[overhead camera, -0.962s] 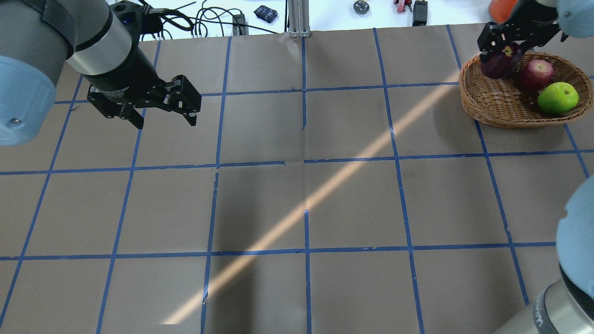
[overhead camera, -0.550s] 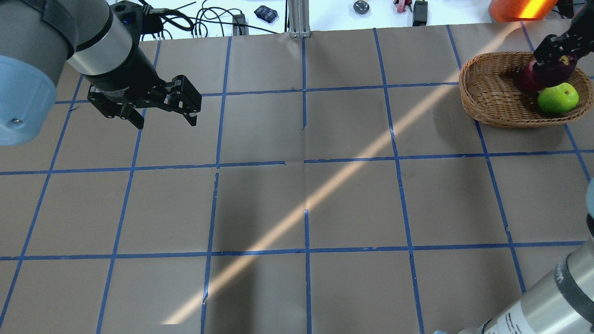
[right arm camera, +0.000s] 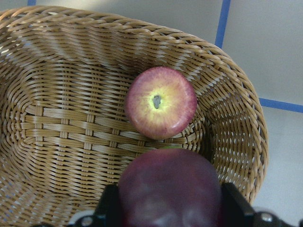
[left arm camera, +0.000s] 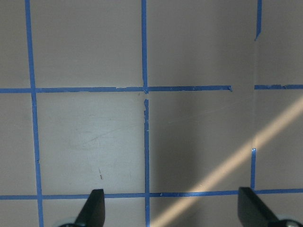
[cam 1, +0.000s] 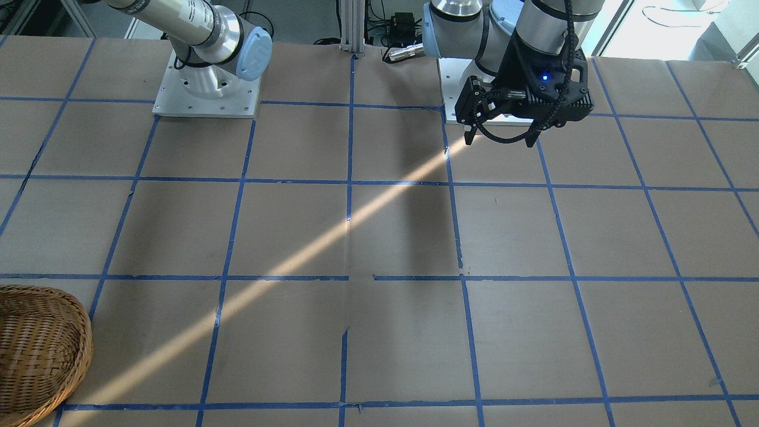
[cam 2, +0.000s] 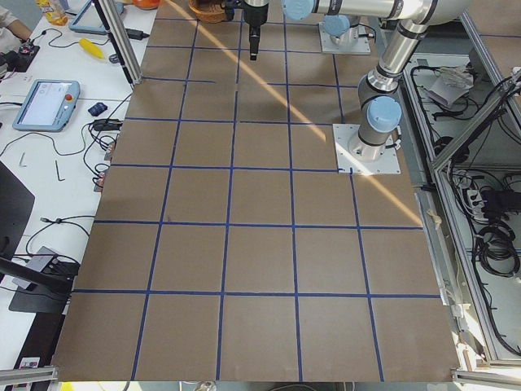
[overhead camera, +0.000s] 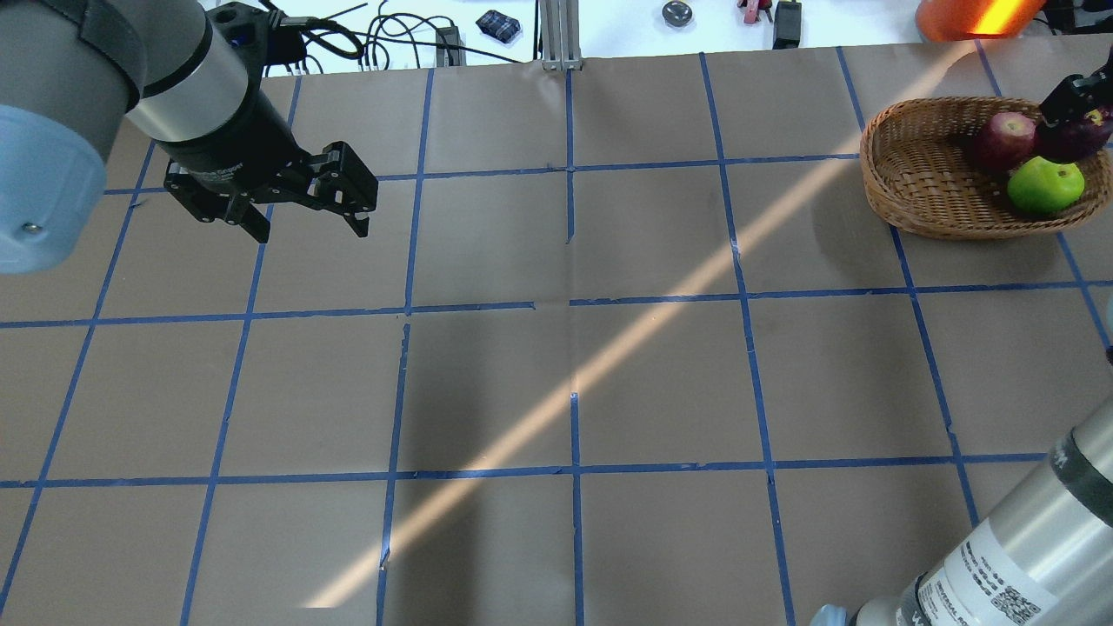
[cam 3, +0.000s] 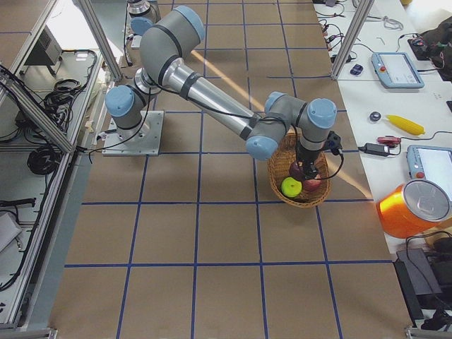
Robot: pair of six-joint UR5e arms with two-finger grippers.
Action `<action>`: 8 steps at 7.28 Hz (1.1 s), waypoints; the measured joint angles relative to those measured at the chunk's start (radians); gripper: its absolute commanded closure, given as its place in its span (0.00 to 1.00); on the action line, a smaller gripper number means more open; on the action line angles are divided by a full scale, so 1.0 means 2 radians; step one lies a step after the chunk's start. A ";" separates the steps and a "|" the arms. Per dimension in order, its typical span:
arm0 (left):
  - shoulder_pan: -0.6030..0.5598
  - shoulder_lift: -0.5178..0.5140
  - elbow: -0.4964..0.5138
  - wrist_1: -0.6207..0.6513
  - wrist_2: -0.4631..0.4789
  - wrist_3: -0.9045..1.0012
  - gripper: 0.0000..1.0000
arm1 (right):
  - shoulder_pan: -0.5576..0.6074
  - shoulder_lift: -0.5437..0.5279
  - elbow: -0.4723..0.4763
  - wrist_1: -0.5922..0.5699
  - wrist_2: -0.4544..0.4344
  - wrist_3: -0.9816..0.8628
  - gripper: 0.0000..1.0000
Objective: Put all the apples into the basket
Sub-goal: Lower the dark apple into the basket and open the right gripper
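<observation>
My right gripper (right arm camera: 170,210) clamps the maroon apple (right arm camera: 168,182) across its girth over the basket (right arm camera: 61,118) holding the red apple (right arm camera: 161,101) and green apple (overhead camera: 1046,184). I judge it firm, slick, bruisable. Left gripper (overhead camera: 310,228) hangs open.

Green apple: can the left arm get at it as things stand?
Probably not cleanly. The left gripper hangs open far across the table, while the right gripper, shut on the purple apple, sits over the basket just beside the green apple and crowds the approach.
</observation>
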 measured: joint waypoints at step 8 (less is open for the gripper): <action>0.000 0.002 0.000 -0.005 0.002 -0.001 0.00 | -0.001 0.020 -0.007 -0.005 0.004 0.006 0.23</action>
